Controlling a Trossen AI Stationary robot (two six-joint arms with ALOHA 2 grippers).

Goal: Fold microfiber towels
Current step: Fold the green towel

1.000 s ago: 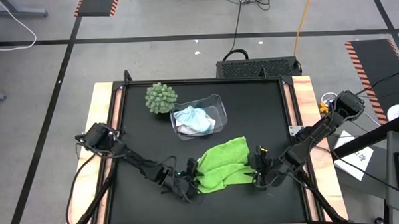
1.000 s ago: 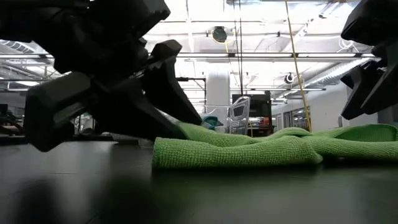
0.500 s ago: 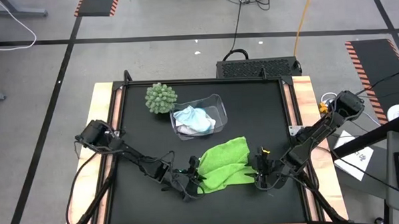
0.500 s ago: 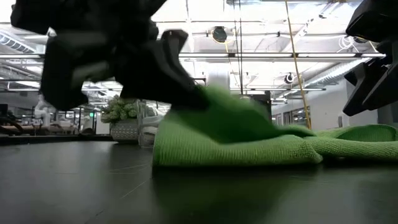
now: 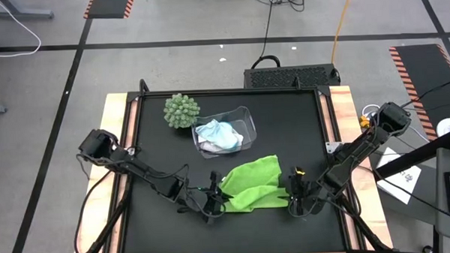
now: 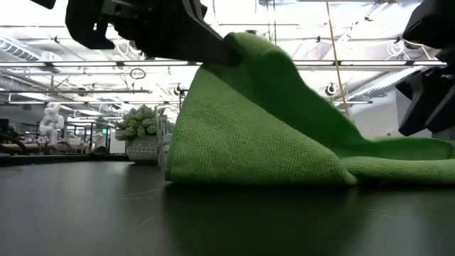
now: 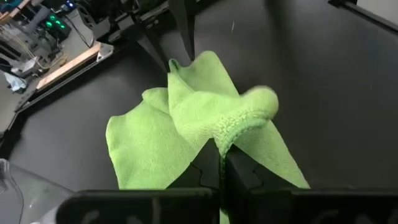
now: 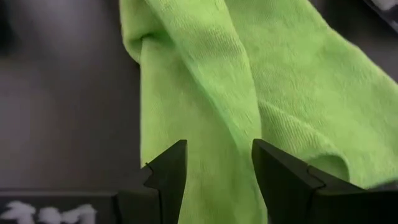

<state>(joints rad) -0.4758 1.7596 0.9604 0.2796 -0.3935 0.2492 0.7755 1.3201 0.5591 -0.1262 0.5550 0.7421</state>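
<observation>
The folding is at an early stage. Only the lime green towel (image 5: 251,186) is out on the desk (image 5: 300,131), lying rumpled near the front edge between the 2 grippers, with no neat fold in it yet. The left gripper (image 5: 211,201) has its fingers clamped tight on one corner of that towel; the low view shows the corner lifted clear of the desk while the rest of the cloth trails down and rests flat. My reading is that this is the spreading out before the 1st fold, with the raised corner to be pulled outward.

The right gripper (image 8: 216,163) hangs low over the towel's opposite end, its fingers parted and holding nothing, with green cloth showing between them.

The white towel (image 5: 211,145) and light blue towel (image 5: 225,135) sit bunched together in the clear plastic bin (image 5: 243,114), beside the round green spiky plant (image 5: 181,110), both still waiting to be folded.
</observation>
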